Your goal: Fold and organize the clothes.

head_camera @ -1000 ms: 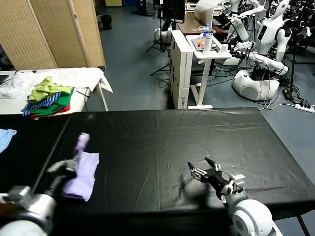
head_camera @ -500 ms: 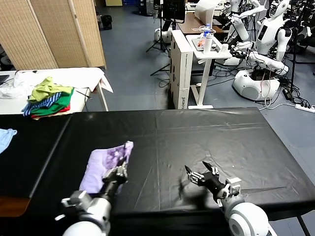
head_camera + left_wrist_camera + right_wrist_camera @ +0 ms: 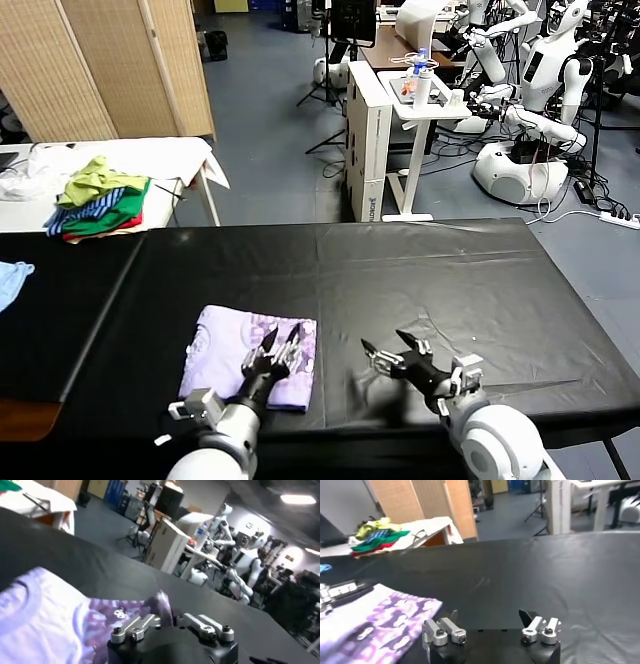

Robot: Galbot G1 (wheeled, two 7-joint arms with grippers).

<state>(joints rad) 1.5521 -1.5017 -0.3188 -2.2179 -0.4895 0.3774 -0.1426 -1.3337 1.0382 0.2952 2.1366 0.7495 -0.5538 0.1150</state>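
Shirt (image 3: 225, 352) right edge seemingly under open left end effector (image 3: 280, 347)

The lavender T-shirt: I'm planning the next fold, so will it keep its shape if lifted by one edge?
Probably not. The lavender T-shirt lies flat and thin on the black table, so it likely droops. Its folded edge curls up near the open left gripper, suggesting soft, light cloth. It may slide and bunch if pushed.

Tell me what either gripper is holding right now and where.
Nothing. The left gripper stands open over the T-shirt; the right gripper is open over bare table.
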